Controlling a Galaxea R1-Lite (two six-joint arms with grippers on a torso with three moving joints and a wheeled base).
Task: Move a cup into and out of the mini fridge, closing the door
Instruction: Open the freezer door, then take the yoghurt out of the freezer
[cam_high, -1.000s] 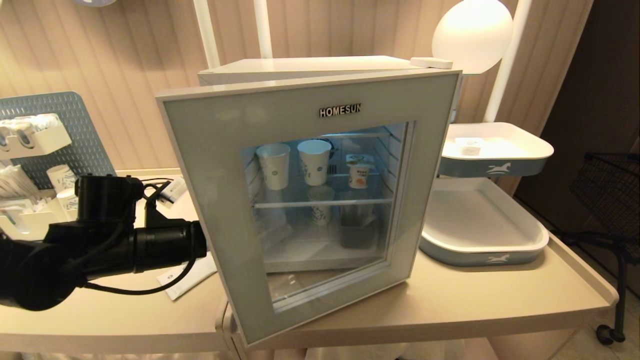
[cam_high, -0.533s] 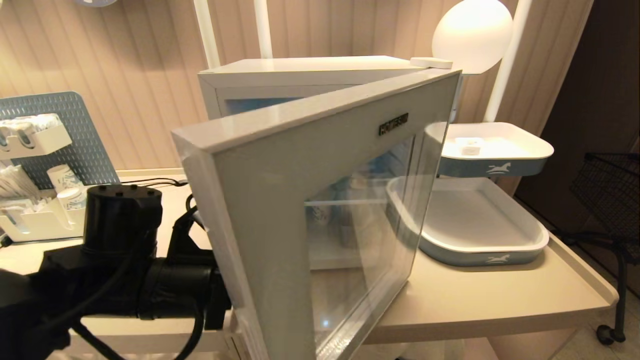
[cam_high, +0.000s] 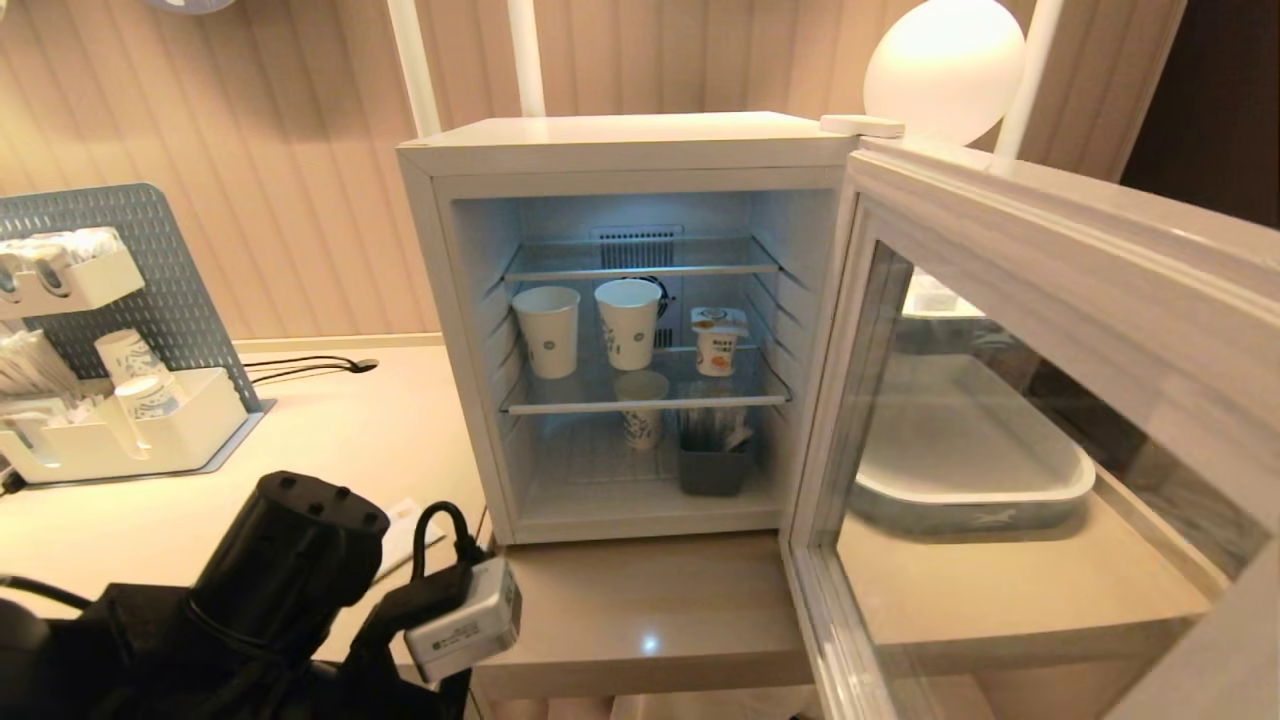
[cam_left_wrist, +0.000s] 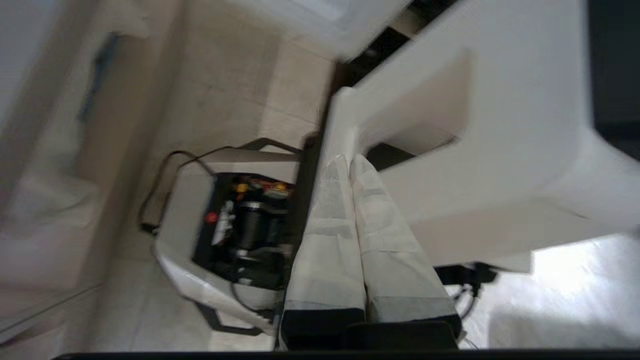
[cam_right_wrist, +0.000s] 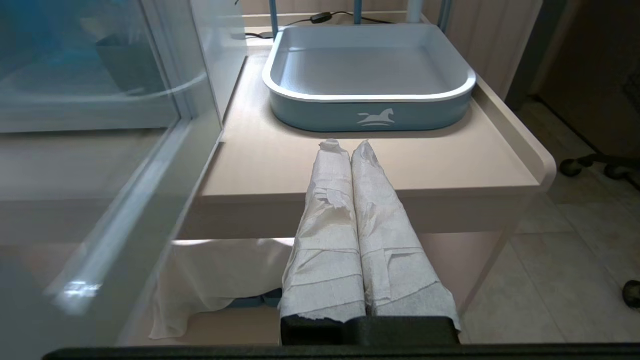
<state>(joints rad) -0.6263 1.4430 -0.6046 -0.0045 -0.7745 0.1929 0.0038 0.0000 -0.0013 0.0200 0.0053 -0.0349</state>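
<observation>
On the middle shelf of the mini fridge (cam_high: 620, 150), toward its right side, sits the cup (cam_high: 717, 342), just beside two taller paper cups (cam_high: 590, 328). The door (cam_high: 1010, 400) is swung wide open to the right, so the inside is fully exposed.

The left gripper (cam_left_wrist: 350, 165) is down low by the front edge of the counter (cam_high: 330, 440), well away from the shelf, with its padded jaws clenched together on nothing. The right gripper (cam_right_wrist: 345, 150) hangs parked by the counter's right end, facing the blue tray (cam_right_wrist: 370, 107), jaws pressed together and empty too.

What worries me from here:
- Clenched jaws can't grab anything, so they need to spread before going in, or they'd just shove the cup back.
- The cup stands close to the paper cups and the shelf above is low, so a sloppy reach could knock the neighbours over or clip the glass shelf.
- That wide lid rim looks easy to catch, and a hard squeeze could dent a thin plastic cup.
- The open door sticks out near the right arm, so swinging it shut could bump something.
</observation>
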